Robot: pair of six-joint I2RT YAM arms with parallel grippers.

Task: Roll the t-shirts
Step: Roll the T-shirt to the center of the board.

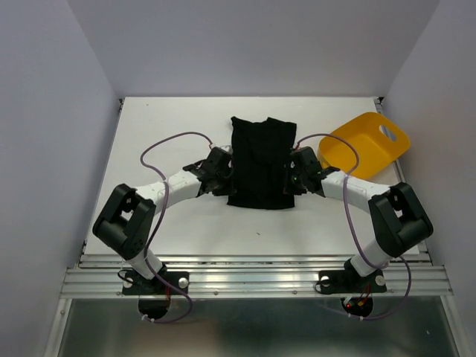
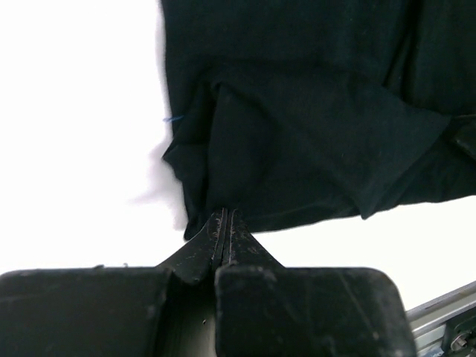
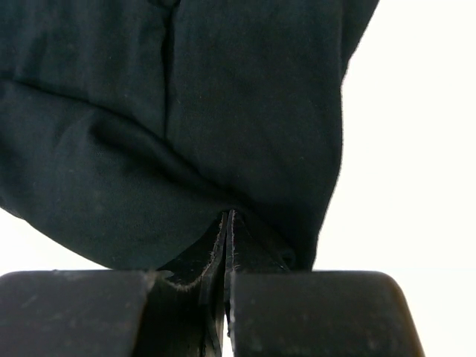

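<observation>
As we look down from the top camera, one black t-shirt (image 1: 260, 163) lies folded into a narrow strip on the white table (image 1: 178, 119), right between the two tools. The left tool (image 1: 223, 169) sits at the shirt's left edge, the right tool (image 1: 292, 175) at its right edge, both near the strip's near end. Out past the right tool, away from the shirt, a yellow tub (image 1: 364, 145) stands upright on the table.

Over to the left wrist: the left tool (image 2: 225, 222) is squeezed narrow, jaws pressed together, and the hem of the t-shirt (image 2: 297, 111) meets its tips and looks pinched there. Folds fan out ahead of the tool, with bare table (image 2: 74, 111) off to its left.

Now the right wrist: the right tool (image 3: 225, 223) is also clamped tight, with the t-shirt (image 3: 186, 111) bunched around its tips and a crease running straight into them. Cloth fills the space ahead, with bright table (image 3: 409, 149) to the tool's right.
</observation>
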